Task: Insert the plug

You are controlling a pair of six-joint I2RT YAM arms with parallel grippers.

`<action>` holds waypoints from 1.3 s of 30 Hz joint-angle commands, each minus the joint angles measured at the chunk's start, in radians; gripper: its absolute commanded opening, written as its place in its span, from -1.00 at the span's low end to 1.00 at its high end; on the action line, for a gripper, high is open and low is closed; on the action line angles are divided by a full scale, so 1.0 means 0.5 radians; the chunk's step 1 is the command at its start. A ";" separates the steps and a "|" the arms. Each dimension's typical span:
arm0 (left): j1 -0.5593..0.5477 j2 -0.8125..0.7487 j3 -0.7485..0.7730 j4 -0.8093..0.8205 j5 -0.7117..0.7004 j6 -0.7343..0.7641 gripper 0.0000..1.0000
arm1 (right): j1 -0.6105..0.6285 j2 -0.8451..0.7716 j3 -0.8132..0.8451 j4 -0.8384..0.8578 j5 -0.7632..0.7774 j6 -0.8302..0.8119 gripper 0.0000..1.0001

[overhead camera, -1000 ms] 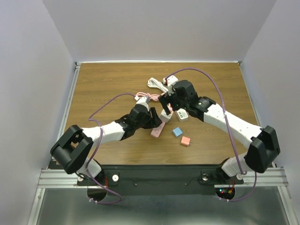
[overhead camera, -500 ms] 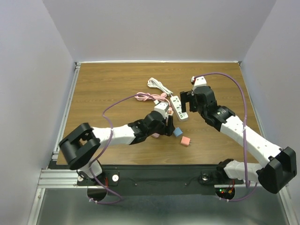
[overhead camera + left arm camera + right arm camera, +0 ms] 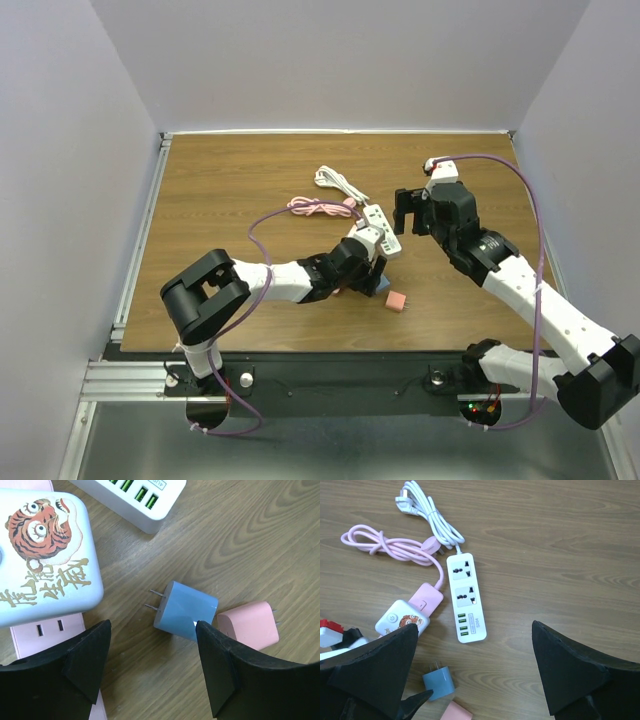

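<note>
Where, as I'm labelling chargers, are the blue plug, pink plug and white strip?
blue plug [image 3: 186, 611], left wrist view, middle of its body.
pink plug [image 3: 250, 625], left wrist view, middle of its body.
white strip [image 3: 462, 583], right wrist view, face between its two sockets.

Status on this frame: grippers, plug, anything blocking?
Left gripper open above blue plug. Right gripper open, empty. Plug flat on table, uninserted. Pink plug close beside it.

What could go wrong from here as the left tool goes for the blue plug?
1. The pink plug sits against the blue plug, right where one finger of the open left tool would close; it may get caught or shoved.
2. The blue plug lies skewed to the fingers, so it could twist when squeezed.
</note>
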 commanded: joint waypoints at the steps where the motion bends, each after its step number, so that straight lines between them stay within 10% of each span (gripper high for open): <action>1: -0.013 0.024 0.054 0.062 0.094 0.232 0.61 | -0.019 -0.048 -0.002 0.116 -0.039 0.011 1.00; 19: -0.031 0.101 0.057 0.215 0.444 0.340 0.64 | -0.047 -0.057 -0.033 0.116 -0.064 -0.007 1.00; 30: -0.059 -0.058 0.035 -0.017 -0.098 -0.012 0.64 | -0.053 -0.020 -0.067 0.122 -0.091 -0.007 1.00; 39: -0.083 -0.111 0.106 -0.297 0.036 -0.359 0.64 | -0.053 -0.011 -0.085 0.125 -0.103 -0.001 1.00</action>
